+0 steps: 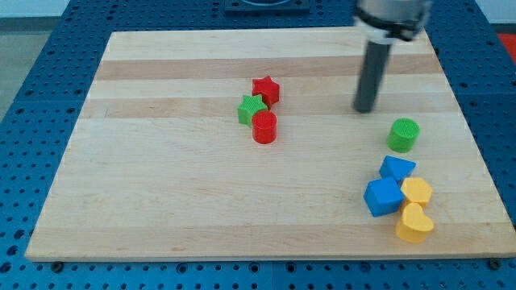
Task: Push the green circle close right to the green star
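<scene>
The green circle (403,134) stands on the wooden board at the view's right. The green star (251,108) sits near the board's middle, touching a red star (266,89) above it and a red circle (264,127) below it on its right side. My tip (365,109) is moving just above the board up and to the left of the green circle, a short gap away, and far to the right of the green star.
Below the green circle is a cluster: a blue triangle-like block (397,168), a blue cube (383,196), a yellow hexagon-like block (417,192) and a yellow heart (414,224). The board's right edge (476,153) lies close to them.
</scene>
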